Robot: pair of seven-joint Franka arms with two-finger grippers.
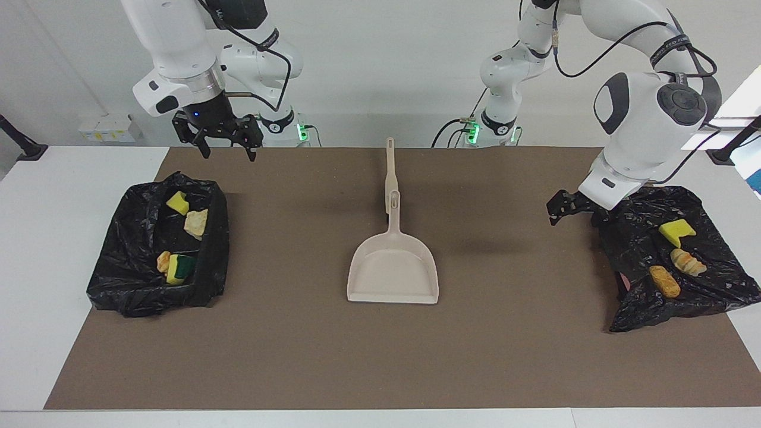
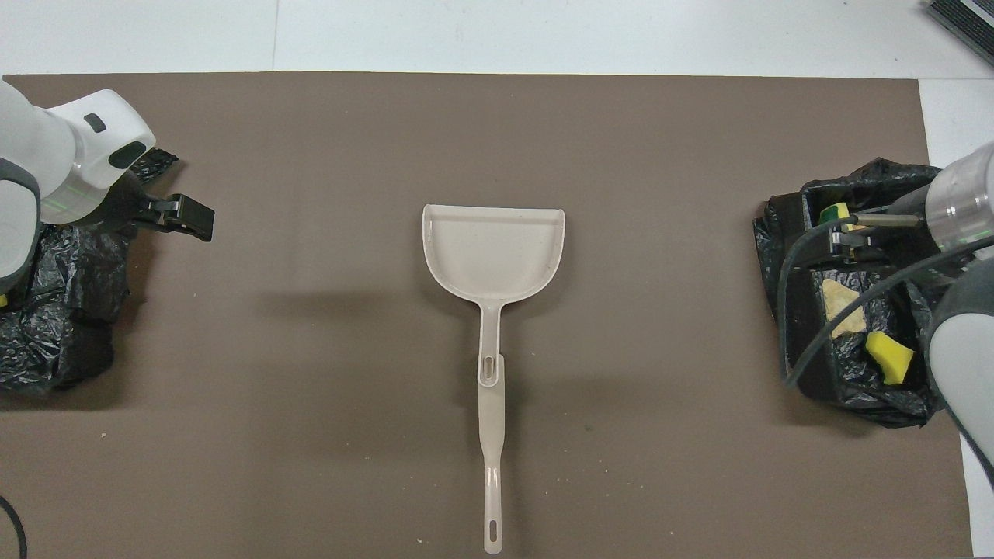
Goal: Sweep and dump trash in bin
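The trash lies in two black-bagged bins. The bin (image 1: 119,261) at the right arm's end holds a yellow sponge (image 1: 177,203), a tan lump (image 1: 196,223), a golden lump (image 1: 163,260) and a yellow-green sponge (image 1: 178,268). The bin (image 1: 642,309) at the left arm's end holds a yellow sponge (image 1: 676,232) and two bread lumps (image 1: 688,261). My right gripper (image 1: 228,148) is open and empty, raised over its bin. My left gripper (image 1: 559,209) hangs well above the table beside its bin, on the side toward the table's middle.
The beige dustpan (image 1: 392,270) lies flat mid-table on the brown mat (image 1: 297,356), handle toward the robots. The brush handle (image 1: 390,166) lies in line with it. In the overhead view the right arm (image 2: 955,210) covers part of its bin (image 2: 792,310).
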